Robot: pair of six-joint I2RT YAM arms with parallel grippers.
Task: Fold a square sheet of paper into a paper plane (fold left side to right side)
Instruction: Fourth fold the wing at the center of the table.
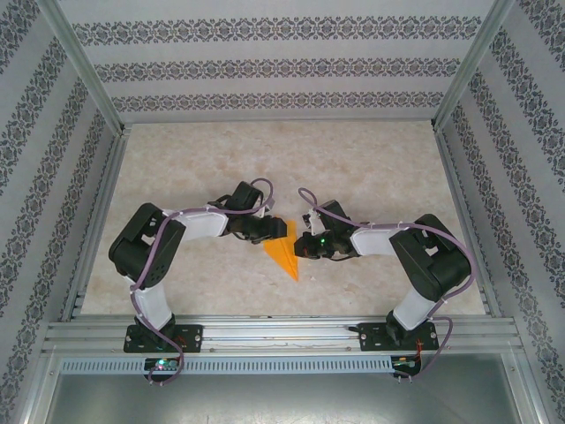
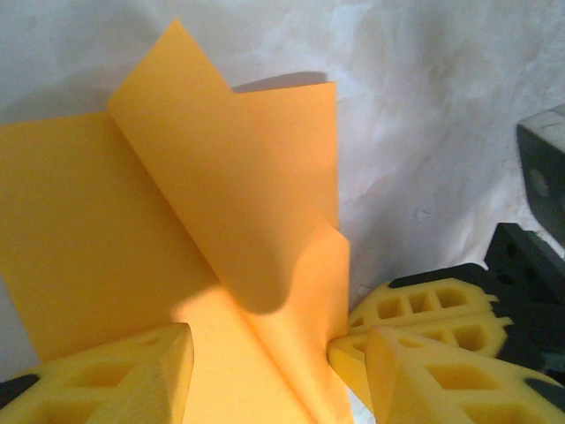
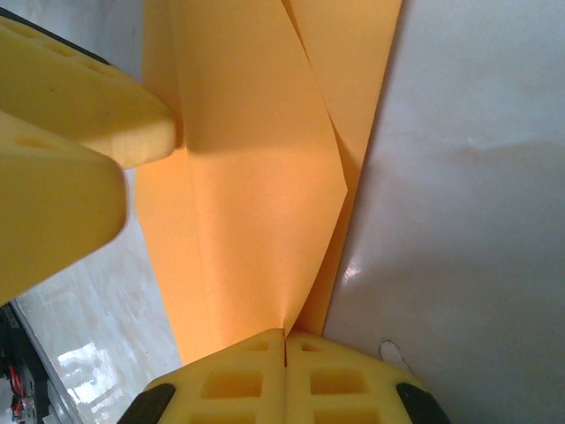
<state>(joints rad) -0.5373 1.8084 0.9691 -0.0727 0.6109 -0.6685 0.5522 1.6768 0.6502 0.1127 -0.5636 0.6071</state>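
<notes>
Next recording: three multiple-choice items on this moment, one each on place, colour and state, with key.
1. Where does the orange paper lie in the top view? A. far left B. between the two grippers C. near right
2. What colour are the fingers of the left gripper? A. yellow B. blue C. green
3. How does the right gripper stand? A. open above the paper B. shut on nothing C. shut on the paper
Key: 1 B, the arms' tips flank it; 2 A, yellow in the left wrist view; 3 C, its fingertips pinch the paper.

Paper sheet (image 2: pixel 88 230) matt, smooth; fingers (image 3: pixel 238 380) grainy matt yellow plastic; table (image 3: pixel 459 221) glossy
</notes>
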